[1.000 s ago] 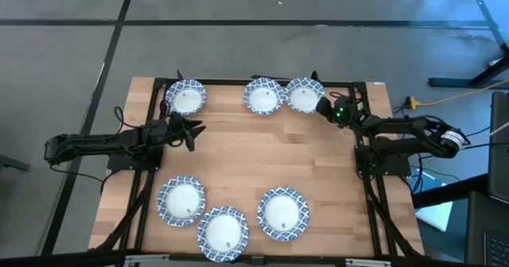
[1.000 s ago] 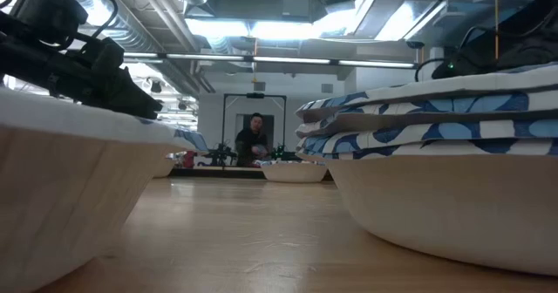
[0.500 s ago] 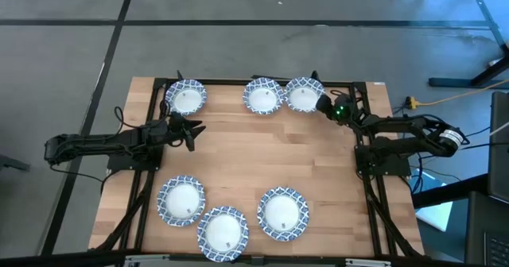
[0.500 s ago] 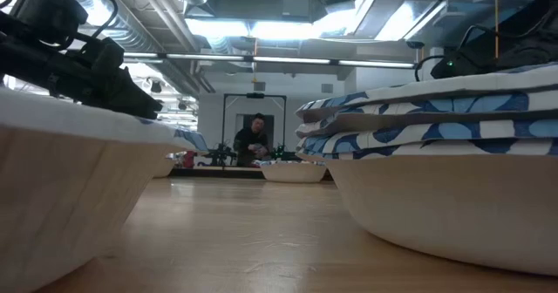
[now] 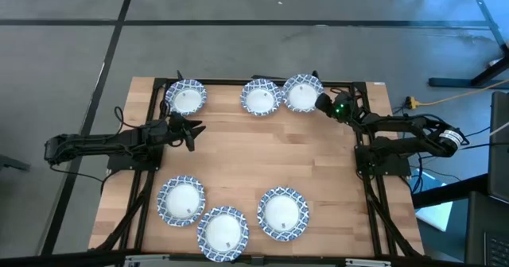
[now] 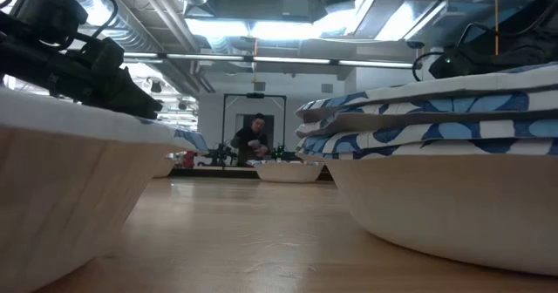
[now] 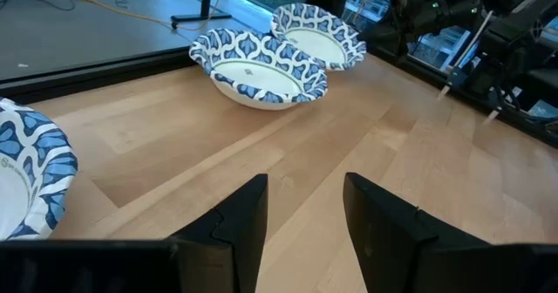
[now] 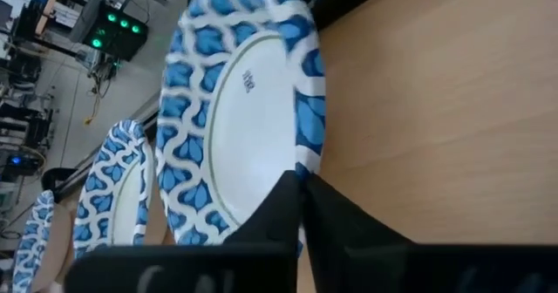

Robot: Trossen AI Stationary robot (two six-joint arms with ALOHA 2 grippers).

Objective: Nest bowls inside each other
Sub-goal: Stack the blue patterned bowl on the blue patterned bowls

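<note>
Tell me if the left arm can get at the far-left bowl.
Probably yes. The left gripper hangs open just short of that bowl, with only bare table between them.

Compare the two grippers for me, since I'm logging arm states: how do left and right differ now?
The left gripper hovers open over bare wood, holding nothing; the right gripper is shut on the rim of the far right bowl. Left sits apart from every bowl; right touches one. Both are dark and two-fingered.
</note>
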